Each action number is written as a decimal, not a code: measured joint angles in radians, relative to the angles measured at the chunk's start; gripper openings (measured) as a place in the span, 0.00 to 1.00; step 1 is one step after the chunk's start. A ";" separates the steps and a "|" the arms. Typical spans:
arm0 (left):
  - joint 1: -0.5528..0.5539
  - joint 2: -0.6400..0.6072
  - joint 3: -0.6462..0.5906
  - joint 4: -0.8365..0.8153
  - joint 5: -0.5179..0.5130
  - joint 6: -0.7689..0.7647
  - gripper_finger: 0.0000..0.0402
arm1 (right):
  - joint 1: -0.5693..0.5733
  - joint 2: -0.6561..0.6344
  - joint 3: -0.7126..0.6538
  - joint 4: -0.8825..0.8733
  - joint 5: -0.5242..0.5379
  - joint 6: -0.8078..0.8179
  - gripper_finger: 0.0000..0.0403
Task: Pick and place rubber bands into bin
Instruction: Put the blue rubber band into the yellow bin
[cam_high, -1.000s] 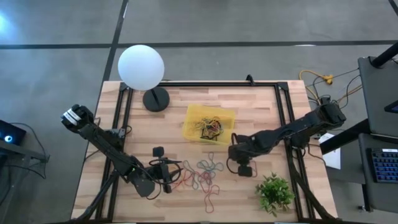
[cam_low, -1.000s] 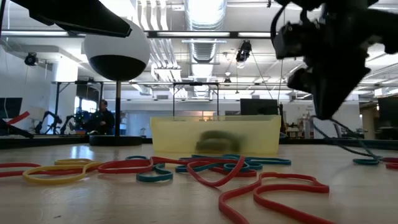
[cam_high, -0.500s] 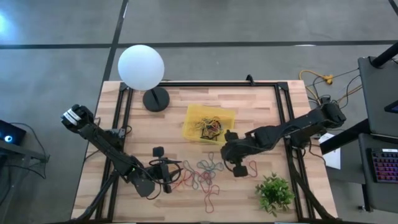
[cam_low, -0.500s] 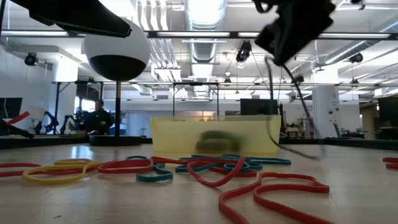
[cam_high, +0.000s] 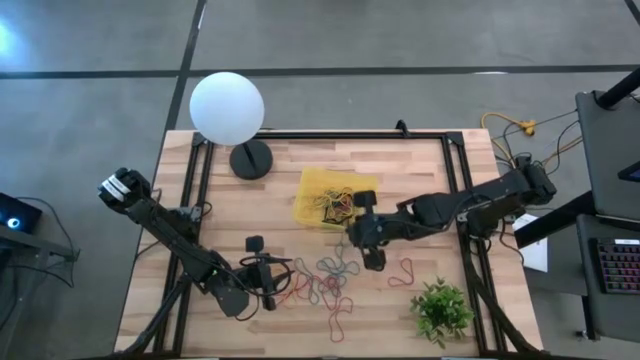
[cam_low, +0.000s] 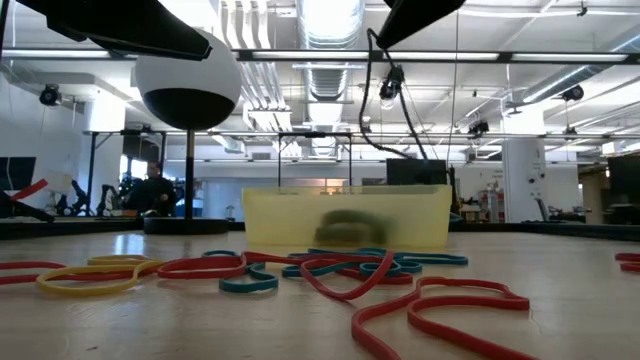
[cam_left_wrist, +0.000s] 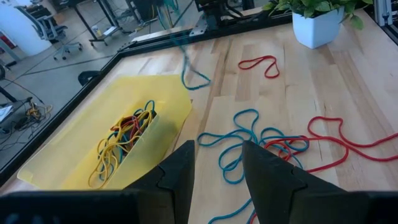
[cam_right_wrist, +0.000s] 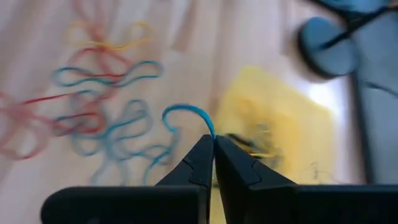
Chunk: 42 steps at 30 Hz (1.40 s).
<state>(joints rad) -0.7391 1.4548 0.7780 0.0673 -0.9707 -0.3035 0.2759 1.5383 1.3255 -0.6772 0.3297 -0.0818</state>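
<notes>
While my right gripper (cam_right_wrist: 213, 144) stays pinched on a blue rubber band (cam_right_wrist: 186, 114) beside the bin (cam_high: 310, 190), I should carry it fully over the rim before releasing. My left gripper (cam_left_wrist: 217, 163) waits, fingers apart, near the loose bands (cam_high: 325, 280).

Right wrist view blurred; bin (cam_right_wrist: 273, 134) contents smeared, I think bands. Low view cuts off my right arm (cam_low: 415, 15).

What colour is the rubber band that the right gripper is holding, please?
Blue: the rubber band pinched in the right gripper shows best in the right wrist view.
</notes>
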 joint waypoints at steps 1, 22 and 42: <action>0.000 0.000 0.000 0.000 0.000 0.000 0.29 | -0.005 0.000 0.003 0.000 0.027 -0.007 0.02; 0.000 0.000 -0.002 -0.002 0.000 0.000 0.29 | -0.216 0.001 -0.123 0.054 0.205 0.102 0.02; 0.000 0.000 -0.041 0.031 -0.003 -0.004 0.29 | -0.264 0.002 -0.248 0.189 -0.004 0.075 0.11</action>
<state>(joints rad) -0.7387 1.4551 0.7370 0.0979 -0.9741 -0.3077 0.0120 1.5402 1.0779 -0.4877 0.3258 -0.0068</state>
